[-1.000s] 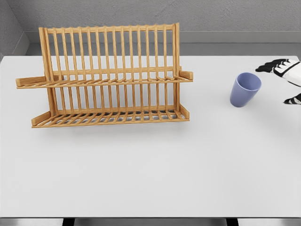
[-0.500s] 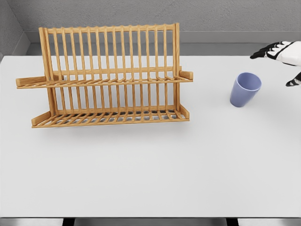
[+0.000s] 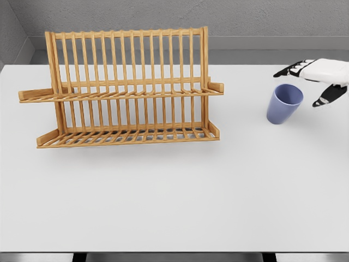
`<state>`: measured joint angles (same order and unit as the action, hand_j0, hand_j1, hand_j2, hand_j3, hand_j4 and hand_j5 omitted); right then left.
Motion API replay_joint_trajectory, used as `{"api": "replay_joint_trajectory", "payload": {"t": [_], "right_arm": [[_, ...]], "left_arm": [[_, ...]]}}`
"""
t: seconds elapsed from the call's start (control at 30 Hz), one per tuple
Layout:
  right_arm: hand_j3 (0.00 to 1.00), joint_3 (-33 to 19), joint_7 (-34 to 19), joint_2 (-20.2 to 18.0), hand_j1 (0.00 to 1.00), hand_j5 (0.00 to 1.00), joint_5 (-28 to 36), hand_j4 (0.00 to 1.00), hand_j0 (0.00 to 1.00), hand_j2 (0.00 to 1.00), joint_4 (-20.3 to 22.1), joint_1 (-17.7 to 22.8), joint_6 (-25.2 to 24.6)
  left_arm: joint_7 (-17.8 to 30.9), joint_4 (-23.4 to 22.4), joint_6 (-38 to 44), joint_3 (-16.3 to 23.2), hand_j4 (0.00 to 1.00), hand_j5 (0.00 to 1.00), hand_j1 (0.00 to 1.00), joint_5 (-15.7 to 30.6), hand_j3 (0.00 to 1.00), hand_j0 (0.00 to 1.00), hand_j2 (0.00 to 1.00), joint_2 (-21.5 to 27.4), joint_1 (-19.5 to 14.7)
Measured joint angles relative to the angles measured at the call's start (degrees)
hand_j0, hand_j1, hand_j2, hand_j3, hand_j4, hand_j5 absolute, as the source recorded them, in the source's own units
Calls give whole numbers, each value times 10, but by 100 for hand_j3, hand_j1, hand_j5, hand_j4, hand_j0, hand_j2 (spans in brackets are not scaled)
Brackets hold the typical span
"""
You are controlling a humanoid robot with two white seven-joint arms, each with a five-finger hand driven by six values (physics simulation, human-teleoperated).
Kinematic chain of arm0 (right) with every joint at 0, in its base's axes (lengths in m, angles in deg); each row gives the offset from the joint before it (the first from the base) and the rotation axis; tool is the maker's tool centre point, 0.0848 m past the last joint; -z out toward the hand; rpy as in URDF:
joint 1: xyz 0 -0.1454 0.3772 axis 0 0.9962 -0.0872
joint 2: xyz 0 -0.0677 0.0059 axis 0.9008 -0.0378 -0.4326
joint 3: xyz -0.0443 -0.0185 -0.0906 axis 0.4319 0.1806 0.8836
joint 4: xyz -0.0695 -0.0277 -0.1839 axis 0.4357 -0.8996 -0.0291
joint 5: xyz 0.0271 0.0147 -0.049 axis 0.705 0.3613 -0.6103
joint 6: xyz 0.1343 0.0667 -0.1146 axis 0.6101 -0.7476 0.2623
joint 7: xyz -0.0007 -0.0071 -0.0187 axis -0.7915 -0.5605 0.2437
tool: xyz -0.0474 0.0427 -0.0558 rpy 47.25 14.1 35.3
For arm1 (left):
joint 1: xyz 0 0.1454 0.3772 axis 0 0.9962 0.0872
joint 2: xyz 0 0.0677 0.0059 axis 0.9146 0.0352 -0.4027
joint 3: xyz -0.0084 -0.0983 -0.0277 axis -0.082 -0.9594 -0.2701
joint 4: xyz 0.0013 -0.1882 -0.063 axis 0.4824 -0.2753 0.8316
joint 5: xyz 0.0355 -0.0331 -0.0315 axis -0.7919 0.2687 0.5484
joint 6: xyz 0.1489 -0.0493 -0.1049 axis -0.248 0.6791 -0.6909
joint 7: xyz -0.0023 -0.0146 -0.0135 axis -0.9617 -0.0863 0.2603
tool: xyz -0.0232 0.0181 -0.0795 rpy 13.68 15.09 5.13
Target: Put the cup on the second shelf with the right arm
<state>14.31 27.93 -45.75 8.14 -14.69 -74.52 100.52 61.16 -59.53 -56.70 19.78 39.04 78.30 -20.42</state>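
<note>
A lilac-blue cup point(image 3: 284, 103) stands upright and slightly tilted on the white table point(image 3: 174, 196), right of the middle. My right hand point(image 3: 305, 82) hovers just above and to the right of the cup's rim, fingers spread and holding nothing. Its fingertips point(image 3: 283, 72) reach over the far side of the cup, and the thumb point(image 3: 322, 99) hangs to the cup's right. A wooden two-tier dish rack point(image 3: 122, 90) stands at the left, with its upper shelf point(image 3: 120, 95) bare. The left arm does not show.
The rack's lower shelf point(image 3: 128, 136) sits close to the table top. A grey wall runs behind the table's far edge.
The right hand rose from the right edge, then moved left toward the cup and now spreads over its rim. The cup and the rack have not moved.
</note>
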Motion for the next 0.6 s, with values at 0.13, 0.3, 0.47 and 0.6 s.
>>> {"api": "replay_joint_trajectory", "payload": {"t": [0.13, 0.3, 0.47, 0.6], "right_arm": [[100, 35, 0, 19, 100, 100, -2, 100, 100, 100, -32, -22, 0], [100, 67, 0, 38, 100, 100, -2, 100, 100, 100, -62, -33, 0], [100, 80, 0, 47, 100, 100, -3, 100, 100, 100, -76, -37, 0], [100, 82, 0, 54, 100, 100, -3, 100, 100, 100, -88, -47, 0]], "left_arm": [[0, 0, 0, 0, 100, 100, 100, 0, 100, 100, 100, 0, 0], [0, 0, 0, 0, 100, 100, 100, 0, 100, 100, 100, 0, 0], [0, 0, 0, 0, 100, 100, 100, 0, 100, 100, 100, 0, 0], [0, 0, 0, 0, 100, 100, 100, 0, 100, 100, 100, 0, 0]]}}
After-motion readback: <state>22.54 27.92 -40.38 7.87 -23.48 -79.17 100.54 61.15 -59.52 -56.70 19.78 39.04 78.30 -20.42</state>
